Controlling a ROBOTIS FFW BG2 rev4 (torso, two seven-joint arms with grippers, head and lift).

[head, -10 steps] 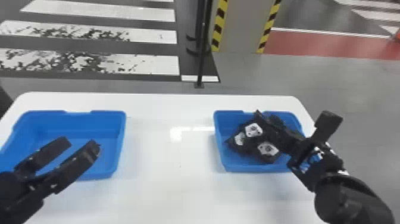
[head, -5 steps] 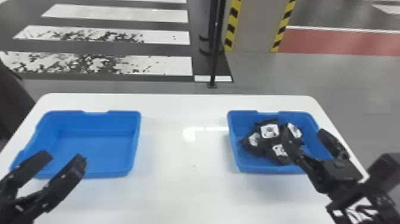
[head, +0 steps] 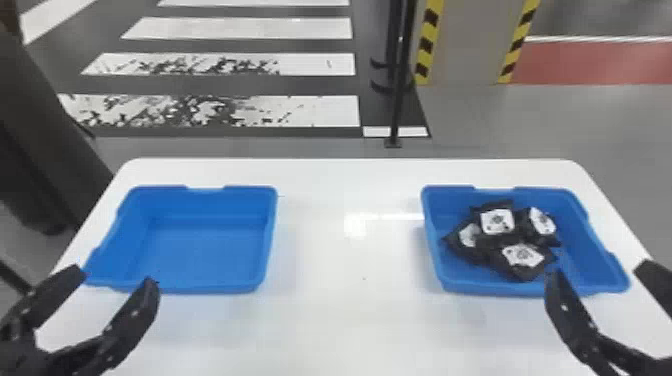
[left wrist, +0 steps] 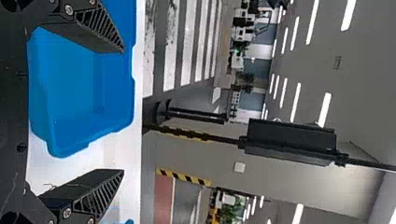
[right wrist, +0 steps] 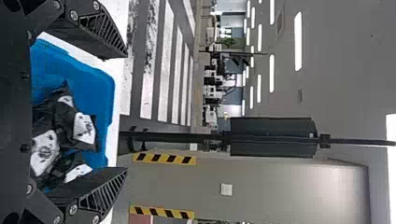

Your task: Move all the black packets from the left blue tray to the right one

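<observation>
packets of crumpled black film with white labels (head: 535, 270) lie heaped and overlapping, four labels showing, inside the shallow, four-sided blue plastic tray on the right (head: 500, 288). the heap sits more toward that tray's left side, with blue floor visible to its right. a matching rectangular blue plastic tray on the left (head: 210, 245) stands well apart from it, both resting on a smooth white table with rounded corners (head: 340, 325). the black two-fingered right gripper (head: 600, 270) is at the near right part of the packets' tray, released, its flat fingers spread wide apart. the black two-fingered left gripper (head: 117, 277) is at the near edge of the left tray, also released, its fingers well separated. beyond the table, a slim black post (head: 397, 100) stands upright on a grey floor, near worn white crossing stripes (head: 310, 112)
</observation>
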